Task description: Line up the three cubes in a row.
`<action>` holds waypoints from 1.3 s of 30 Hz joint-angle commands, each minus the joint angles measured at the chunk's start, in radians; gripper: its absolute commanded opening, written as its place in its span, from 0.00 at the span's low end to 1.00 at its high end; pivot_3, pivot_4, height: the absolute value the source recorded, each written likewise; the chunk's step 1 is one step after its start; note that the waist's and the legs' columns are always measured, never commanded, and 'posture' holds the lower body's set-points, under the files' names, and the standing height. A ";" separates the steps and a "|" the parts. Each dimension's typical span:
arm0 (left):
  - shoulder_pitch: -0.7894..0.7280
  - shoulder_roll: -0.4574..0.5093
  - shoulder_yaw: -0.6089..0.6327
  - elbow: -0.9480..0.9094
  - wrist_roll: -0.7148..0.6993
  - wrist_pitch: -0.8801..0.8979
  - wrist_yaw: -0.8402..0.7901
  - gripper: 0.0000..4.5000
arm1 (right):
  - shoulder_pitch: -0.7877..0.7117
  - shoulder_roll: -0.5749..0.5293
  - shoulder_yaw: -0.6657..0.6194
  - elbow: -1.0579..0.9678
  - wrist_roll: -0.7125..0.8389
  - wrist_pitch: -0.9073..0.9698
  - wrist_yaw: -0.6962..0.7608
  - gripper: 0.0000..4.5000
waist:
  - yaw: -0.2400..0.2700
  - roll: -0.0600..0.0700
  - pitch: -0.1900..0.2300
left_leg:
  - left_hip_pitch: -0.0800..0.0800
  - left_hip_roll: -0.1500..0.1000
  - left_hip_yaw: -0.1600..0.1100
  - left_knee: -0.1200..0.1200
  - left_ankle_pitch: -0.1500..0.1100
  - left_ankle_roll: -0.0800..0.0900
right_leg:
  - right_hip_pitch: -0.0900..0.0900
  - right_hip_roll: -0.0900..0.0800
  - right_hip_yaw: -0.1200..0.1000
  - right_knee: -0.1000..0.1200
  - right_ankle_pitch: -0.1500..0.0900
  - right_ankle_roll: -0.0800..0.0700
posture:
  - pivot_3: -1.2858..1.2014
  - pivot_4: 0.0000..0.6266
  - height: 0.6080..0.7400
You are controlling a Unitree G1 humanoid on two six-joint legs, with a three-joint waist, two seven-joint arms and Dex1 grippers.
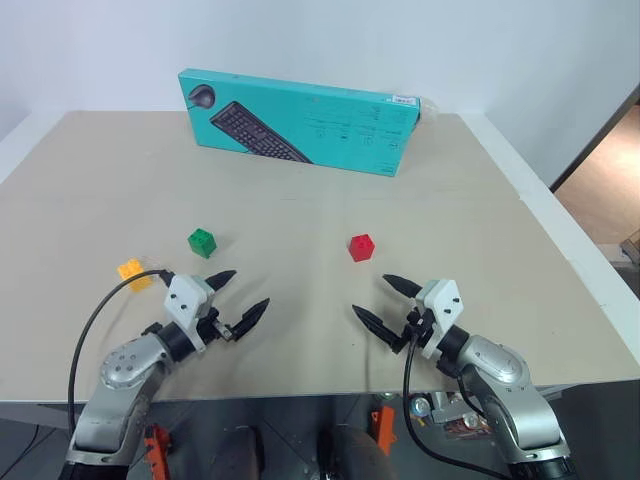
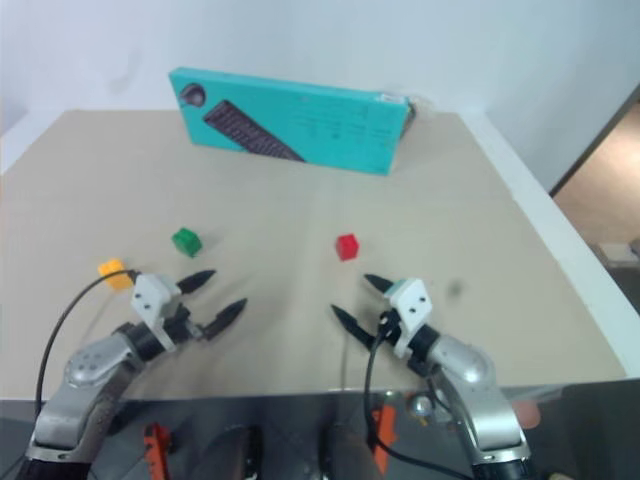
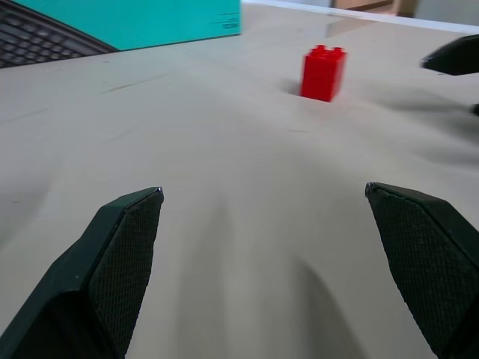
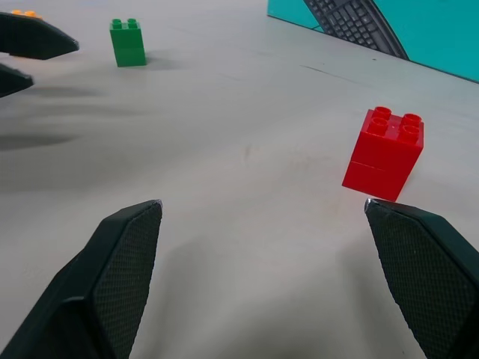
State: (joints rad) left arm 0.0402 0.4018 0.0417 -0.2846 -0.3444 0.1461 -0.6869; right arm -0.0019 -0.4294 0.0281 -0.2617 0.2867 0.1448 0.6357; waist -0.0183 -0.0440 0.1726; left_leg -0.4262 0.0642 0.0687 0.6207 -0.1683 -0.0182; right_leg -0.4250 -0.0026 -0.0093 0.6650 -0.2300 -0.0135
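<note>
Cubes lay scattered on the beige tabletop (image 1: 300,170) when I checked my feeds: the small green studded plastic cube (image 1: 202,242) sat toward the left, the small red studded plastic cube (image 1: 361,247) toward the right at about the same depth, and the small yellow-orange studded plastic cube (image 1: 132,272) nearer to me at the far left. They were well apart, forming no row. I saw the left gripper (image 1: 236,300) hovering low over the near edge with its black fingers spread wide and nothing between them, the yellow-orange cube just beside its wrist. My right gripper (image 1: 385,303) mirrored it, fingers likewise parted and empty, with the red cube a little beyond its tips. Across the far side stood the long teal cardboard keyboard box (image 1: 300,122), on its long edge.
</note>
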 commanded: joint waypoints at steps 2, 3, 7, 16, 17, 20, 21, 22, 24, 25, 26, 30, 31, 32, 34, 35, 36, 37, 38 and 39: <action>0.008 0.011 -0.011 -0.033 -0.017 -0.040 -0.043 0.99 | -0.006 0.020 -0.009 -0.061 0.006 0.001 -0.030 1.00 | 0.000 0.000 0.000 | 0.000 0.000 0.000 0.000 0.000 0.000 | 0.000 0.000 0.000 0.000 0.000 -0.001 | 0.52 0.24 1.00; 0.008 0.011 -0.013 -0.032 -0.019 -0.045 -0.050 0.99 | -0.010 0.024 -0.010 -0.062 0.002 0.002 -0.037 1.00 | 0.000 0.000 0.000 | 0.000 0.000 0.000 0.000 0.000 0.000 | 0.000 0.000 0.000 0.000 -0.001 -0.002 | 0.52 0.24 1.00; 0.007 0.022 -0.019 -0.035 -0.039 -0.045 -0.095 0.99 | -0.065 0.057 -0.026 -0.054 -0.002 0.030 -0.103 1.00 | -0.001 0.000 0.000 | 0.000 0.000 0.000 0.000 0.000 0.000 | 0.000 0.000 0.000 0.000 -0.001 -0.003 | 0.52 0.24 1.00; -0.023 0.045 -0.026 -0.006 -0.041 -0.043 -0.131 0.99 | -0.299 0.151 -0.025 0.110 -0.051 0.136 -0.262 1.00 | -0.001 0.000 0.000 | 0.000 0.000 0.001 0.000 0.000 0.000 | 0.000 0.000 0.000 0.000 -0.001 -0.003 | 0.52 0.24 1.00; -0.026 0.045 -0.028 -0.005 -0.040 -0.042 -0.130 0.99 | -0.316 0.159 -0.026 0.138 -0.058 0.134 -0.272 1.00 | -0.001 0.000 0.000 | 0.000 0.000 0.001 0.000 0.000 0.000 | 0.000 0.000 0.000 0.000 -0.001 -0.003 | 0.52 0.24 1.00; -0.030 0.042 -0.032 -0.004 -0.036 -0.042 -0.126 0.99 | -0.344 0.175 -0.033 0.193 -0.064 0.130 -0.288 1.00 | -0.001 0.000 0.000 | -0.001 0.000 0.001 0.000 0.000 0.000 | -0.001 0.000 0.001 0.000 0.001 0.001 | 0.52 0.24 1.00; -0.028 0.041 -0.033 -0.007 -0.034 -0.042 -0.123 0.99 | -0.350 0.178 -0.033 0.210 -0.066 0.130 -0.291 1.00 | -0.001 0.000 0.000 | -0.001 0.000 0.001 -0.001 0.000 0.001 | -0.001 0.000 0.001 0.000 0.000 0.001 | 0.52 0.24 1.00; -0.024 0.041 -0.035 -0.011 -0.032 -0.044 -0.122 0.99 | -0.356 0.181 -0.032 0.227 -0.069 0.126 -0.290 1.00 | -0.001 0.000 0.000 | -0.001 0.000 0.001 -0.001 0.000 0.001 | -0.001 0.000 0.001 0.000 0.000 0.002 | 0.52 0.24 1.00; -0.015 0.038 -0.039 -0.020 -0.030 -0.045 -0.116 0.99 | -0.368 0.188 -0.031 0.262 -0.071 0.131 -0.296 1.00 | -0.002 0.000 0.000 | -0.001 0.000 0.001 -0.001 0.000 0.001 | -0.001 0.001 0.001 0.000 0.000 0.002 | 0.52 0.24 1.00; -0.012 0.036 -0.042 -0.024 -0.028 -0.046 -0.113 0.99 | -0.374 0.192 -0.033 0.278 -0.068 0.131 -0.298 1.00 | -0.002 0.000 0.000 | -0.001 0.000 0.001 -0.001 0.000 0.001 | -0.001 0.001 0.001 0.000 0.000 0.002 | 0.52 0.24 1.00; -0.009 0.034 -0.044 -0.028 -0.028 -0.046 -0.111 0.99 | -0.381 0.197 -0.036 0.295 -0.067 0.131 -0.301 1.00 | -0.002 0.000 0.000 | -0.001 0.000 0.001 -0.001 0.000 0.001 | -0.001 0.001 0.001 0.000 0.000 0.001 | 0.52 0.24 1.00; -0.003 0.031 -0.052 -0.036 -0.025 -0.048 -0.101 0.99 | -0.409 0.213 -0.039 0.351 -0.069 0.127 -0.301 1.00 | -0.003 0.000 0.000 | -0.001 0.001 0.001 -0.001 0.000 0.001 | -0.001 0.001 0.001 0.000 0.001 0.001 | 0.52 0.24 1.00; 0.000 0.032 -0.054 -0.037 -0.022 -0.052 -0.100 0.99 | -0.421 0.220 -0.038 0.366 -0.067 0.131 -0.300 1.00 | -0.003 0.000 0.000 | -0.001 0.001 0.001 -0.001 0.000 0.001 | -0.001 0.001 0.001 0.000 0.001 0.001 | 0.52 0.24 1.00; 0.003 0.033 -0.055 -0.038 -0.019 -0.055 -0.100 0.99 | -0.431 0.228 -0.039 0.378 -0.064 0.135 -0.298 1.00 | -0.004 0.000 0.000 | -0.001 0.001 0.001 -0.001 0.000 0.001 | -0.001 0.001 0.001 0.000 0.001 0.001 | 0.52 0.24 1.00; 0.008 0.034 -0.055 -0.039 -0.016 -0.059 -0.101 0.99 | -0.444 0.238 -0.044 0.402 -0.062 0.146 -0.301 1.00 | -0.004 0.000 0.000 | -0.001 0.001 0.002 -0.001 0.000 0.001 | -0.001 0.001 0.002 0.000 0.001 0.001 | 0.52 0.24 1.00; 0.010 0.035 -0.054 -0.039 -0.015 -0.061 -0.101 0.99 | -0.449 0.241 -0.047 0.417 -0.066 0.139 -0.302 1.00 | -0.004 0.000 0.000 | -0.001 0.001 0.001 -0.001 0.000 0.001 | -0.001 0.001 0.002 0.000 0.001 0.001 | 0.52 0.24 1.00; 0.011 0.035 -0.053 -0.039 -0.014 -0.061 -0.100 1.00 | -0.455 0.245 -0.051 0.430 -0.065 0.137 -0.300 0.88 | -0.004 0.000 0.000 | -0.001 0.001 0.002 -0.001 0.000 0.001 | -0.001 0.002 0.001 0.000 0.001 0.001 | 0.52 0.24 1.00; 0.011 0.035 -0.053 -0.038 -0.013 -0.062 -0.100 1.00 | -0.460 0.247 -0.053 0.440 -0.066 0.133 -0.299 0.83 | -0.004 0.001 0.000 | -0.001 0.001 0.001 -0.001 0.000 0.001 | -0.001 0.001 0.001 0.000 0.001 0.001 | 0.52 0.24 1.00; 0.012 0.035 -0.053 -0.038 -0.012 -0.062 -0.099 1.00 | -0.465 0.248 -0.055 0.446 -0.068 0.131 -0.300 0.74 | -0.004 0.001 0.000 | -0.001 0.001 0.001 -0.001 0.000 0.001 | -0.001 0.001 0.001 0.000 0.001 0.001 | 0.52 0.24 1.00; 0.013 0.035 -0.054 -0.039 -0.011 -0.063 -0.098 1.00 | -0.469 0.249 -0.056 0.449 -0.067 0.132 -0.300 0.67 | -0.004 0.001 0.000 | -0.001 0.001 0.001 -0.001 0.000 0.001 | -0.001 0.001 0.001 0.000 0.001 0.001 | 0.52 0.24 1.00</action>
State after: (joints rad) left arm 0.0516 0.4361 -0.0143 -0.2870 -0.3535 0.1059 -0.7911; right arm -0.4444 -0.1806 -0.0041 0.1957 0.2130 0.2910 0.3397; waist -0.0223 -0.0434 0.1725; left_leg -0.4269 0.0649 0.0700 0.6199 -0.1686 -0.0171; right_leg -0.4261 -0.0013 -0.0079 0.6654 -0.2290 -0.0124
